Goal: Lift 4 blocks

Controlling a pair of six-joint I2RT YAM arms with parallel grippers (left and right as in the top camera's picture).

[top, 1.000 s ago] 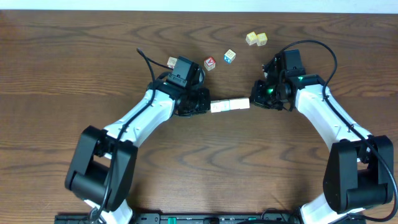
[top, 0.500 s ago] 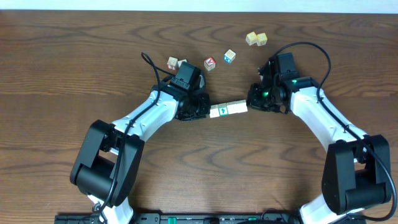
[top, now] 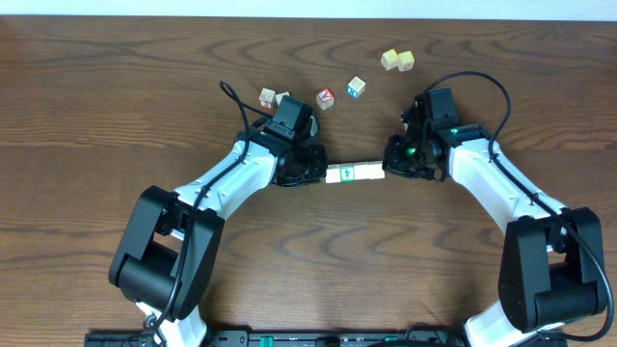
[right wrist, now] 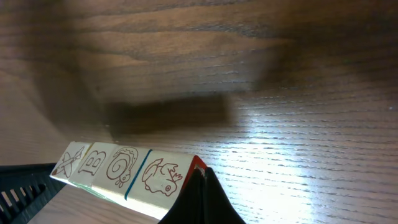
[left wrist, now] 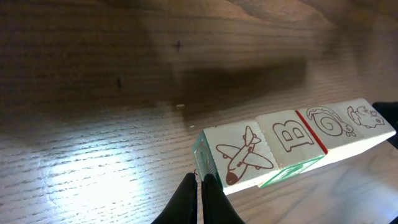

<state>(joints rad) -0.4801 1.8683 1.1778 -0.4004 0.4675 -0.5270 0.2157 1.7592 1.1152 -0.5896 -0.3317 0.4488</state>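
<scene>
Four cream blocks (top: 354, 173) form one straight row, pinched end to end between my two grippers. The row's shadow lies apart from it on the wood, so it hangs off the table. In the left wrist view the row (left wrist: 292, 140) shows an airplane, a B, a snail and a bird. My left gripper (left wrist: 203, 186) is shut, its tips pressed on the airplane end. In the right wrist view the blocks (right wrist: 118, 168) run leftwards. My right gripper (right wrist: 202, 180) is shut against the bird end. Overhead, the left gripper (top: 322, 174) and right gripper (top: 387, 170) face each other.
Loose cubes lie further back on the wooden table (top: 96, 116): a red-faced cube (top: 326, 97), a blue-faced cube (top: 357, 88), two yellowish cubes (top: 397, 60), and a pair (top: 274, 98) behind the left arm.
Both grippers and the row between them have shifted a little toward the front edge. The row has levelled out and turned slightly, so a green mark shows on top.
</scene>
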